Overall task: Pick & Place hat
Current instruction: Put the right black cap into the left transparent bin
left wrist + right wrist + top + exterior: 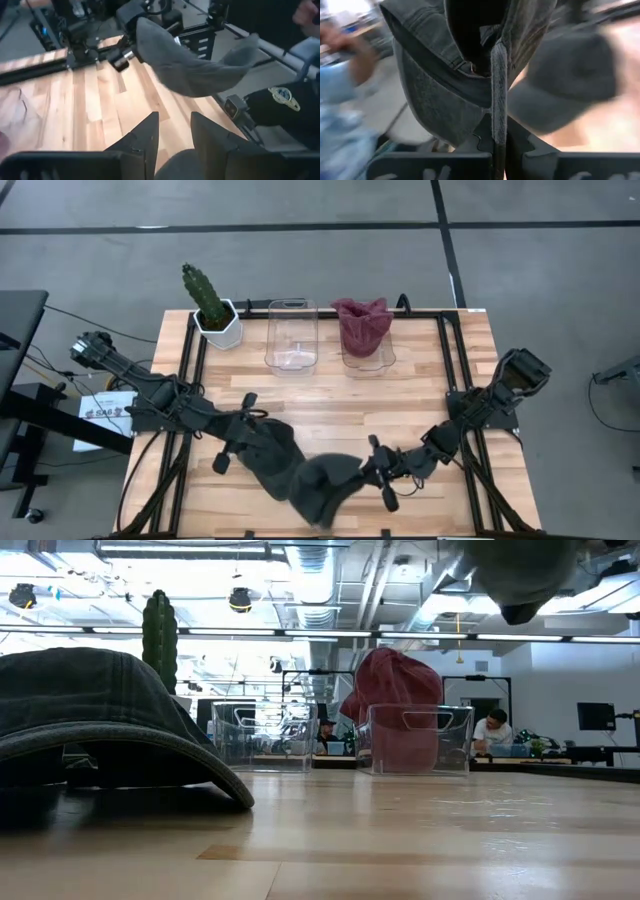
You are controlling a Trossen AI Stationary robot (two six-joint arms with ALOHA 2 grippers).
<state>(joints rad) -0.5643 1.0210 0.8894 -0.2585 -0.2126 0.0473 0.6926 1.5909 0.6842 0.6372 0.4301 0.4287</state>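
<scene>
There are two dark grey hats. One point(268, 452) lies on the table near the front, resting on its rim point(100, 720). My left gripper point(250, 442) is part open over it, and grey cloth point(175, 167) shows low between its fingers point(150, 135). My right gripper point(358, 472) is shut on the other grey hat point(325, 485), which is lifted above the table point(520, 570) and also shows in the left wrist view point(190, 65). A maroon hat point(362, 325) sits in the right clear bin. My left gripper stands part open over the lying hat; I cannot tell whether its fingers touch it. My right gripper pinches the lifted hat's rim edge at a seam point(498, 117) between its two shut fingers, coming level from the table's right side. The hat is clear of the table.
Two clear bins stand at the back: the left one point(291, 335) holds nothing, the right one point(368, 358) holds the maroon hat. A potted cactus point(212, 305) stands at the back left. A person point(282, 97) is close beyond the table's front edge.
</scene>
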